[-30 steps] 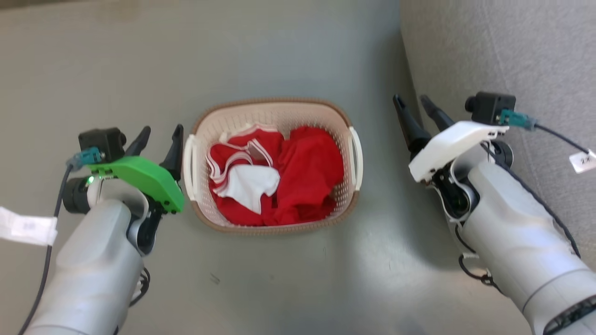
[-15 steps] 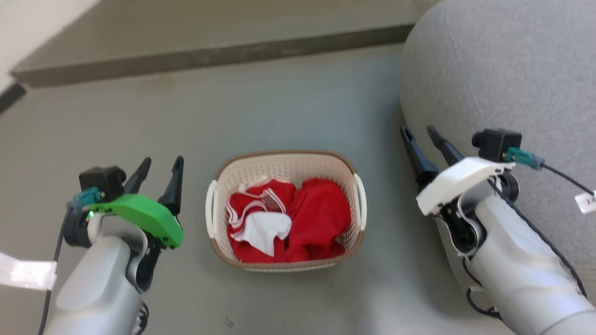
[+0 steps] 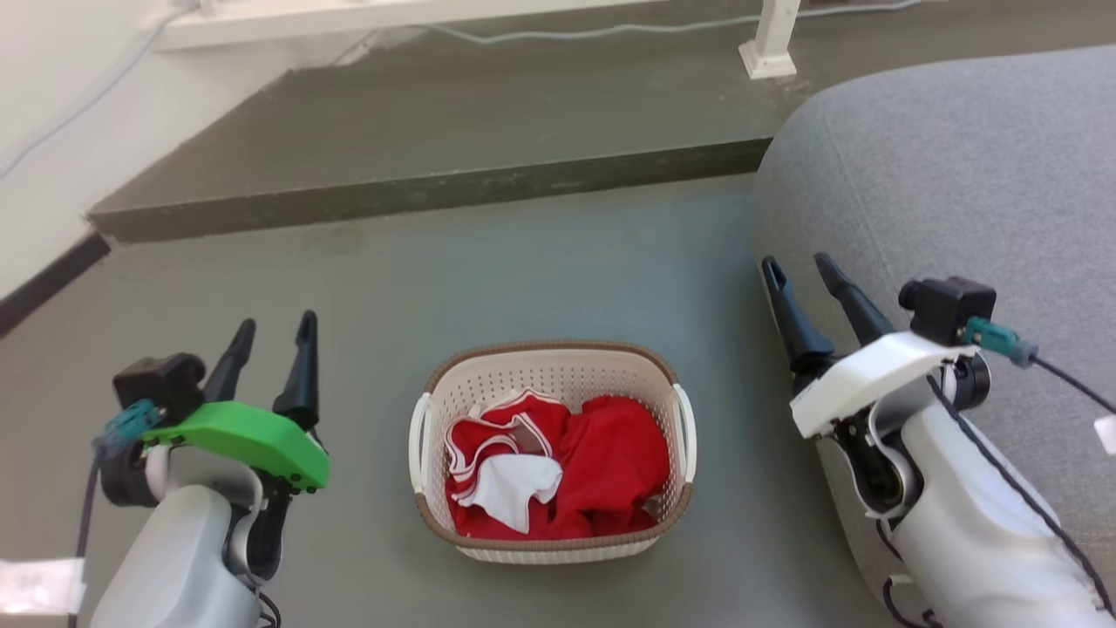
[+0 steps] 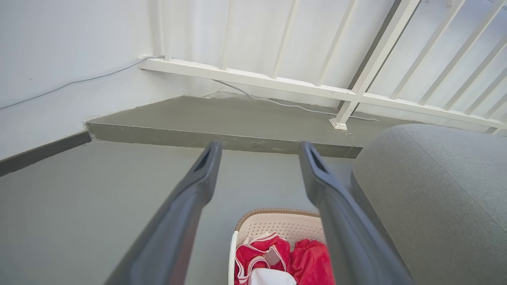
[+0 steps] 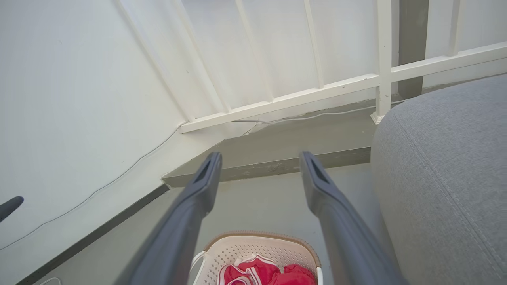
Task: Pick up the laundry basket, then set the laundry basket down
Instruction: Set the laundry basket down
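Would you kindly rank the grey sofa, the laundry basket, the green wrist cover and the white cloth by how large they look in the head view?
1. grey sofa
2. laundry basket
3. green wrist cover, flattered by being nearer the camera
4. white cloth

Left arm: left forearm [image 3: 174, 558] pale grey; green wrist cover [image 3: 244, 440] with dark screw heads at its edge; black left camera block [image 3: 161, 379]; left teal connector [image 3: 122, 423]; dark cable [image 3: 87, 515] carrying a white tag [image 3: 35, 586].
Right arm: right forearm [image 3: 985, 523] grey; white wrist cover [image 3: 863, 375]; black right camera block [image 3: 946, 307]; right teal connector [image 3: 998, 338]; thin black cable [image 3: 1068, 382].
Both pairs of jaws: two long dark tapered fingers [image 4: 190, 206], with a recessed slot near each tip.
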